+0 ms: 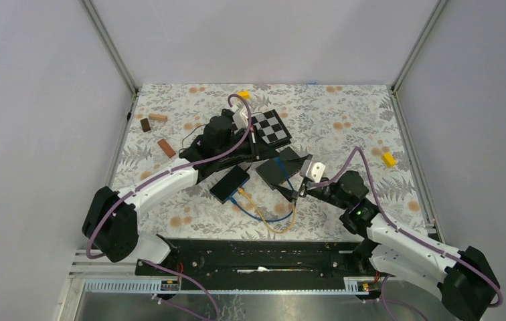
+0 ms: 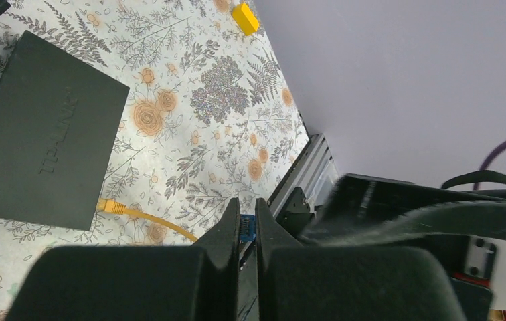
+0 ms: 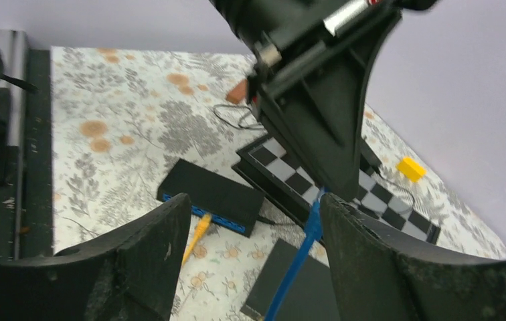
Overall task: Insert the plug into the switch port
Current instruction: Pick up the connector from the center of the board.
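My left gripper [image 2: 248, 208] is shut on the blue plug [image 2: 247, 228], held in the air above the switches. In the right wrist view the blue cable [image 3: 299, 262] hangs from its tip [image 3: 320, 190]. A black switch with blue ports [image 1: 229, 184] lies below it, with a yellow plug [image 3: 203, 224] at its port side. A second black TP-LINK switch [image 1: 275, 172] lies to the right, also in the left wrist view [image 2: 43, 130]. My right gripper [image 1: 294, 194] is open wide near that switch, with the blue cable passing by its right finger [image 3: 371, 267].
A checkerboard plate [image 1: 269, 128] lies behind the switches. The yellow cable [image 1: 270, 226] and blue cable loop on the mat near the front rail [image 1: 257, 251]. Wooden blocks [image 1: 166, 148] sit at the far left. Yellow blocks lie at the back [image 1: 243, 94] and right [image 1: 389, 158].
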You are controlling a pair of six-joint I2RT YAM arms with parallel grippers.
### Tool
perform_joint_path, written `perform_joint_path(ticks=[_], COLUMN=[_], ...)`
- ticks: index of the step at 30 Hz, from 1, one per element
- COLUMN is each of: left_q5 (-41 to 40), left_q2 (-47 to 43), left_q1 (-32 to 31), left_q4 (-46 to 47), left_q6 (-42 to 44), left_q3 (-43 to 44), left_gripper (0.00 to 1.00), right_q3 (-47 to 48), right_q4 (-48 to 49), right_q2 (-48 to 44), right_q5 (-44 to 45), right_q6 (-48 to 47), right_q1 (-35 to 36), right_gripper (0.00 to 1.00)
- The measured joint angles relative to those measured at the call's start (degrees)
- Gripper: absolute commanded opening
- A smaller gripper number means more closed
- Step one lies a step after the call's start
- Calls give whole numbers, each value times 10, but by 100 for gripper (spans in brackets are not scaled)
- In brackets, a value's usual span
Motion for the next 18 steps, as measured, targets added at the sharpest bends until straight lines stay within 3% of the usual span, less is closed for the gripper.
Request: perform_joint_path(ticks=[7, 18], left_q5=[-4, -2], left_q2=[-15, -16], left_q1=[0, 0], left_q4=[-15, -16], left_q6=[-4, -10], left_q3=[0, 0], left_gripper=[0, 0], right_q3=[-42, -59], right_q4=[69, 156], right_q2=[28, 74], right_q5=[76, 107], right_q6=[-7, 38], right_q1=[3, 3], right_gripper=[73, 64])
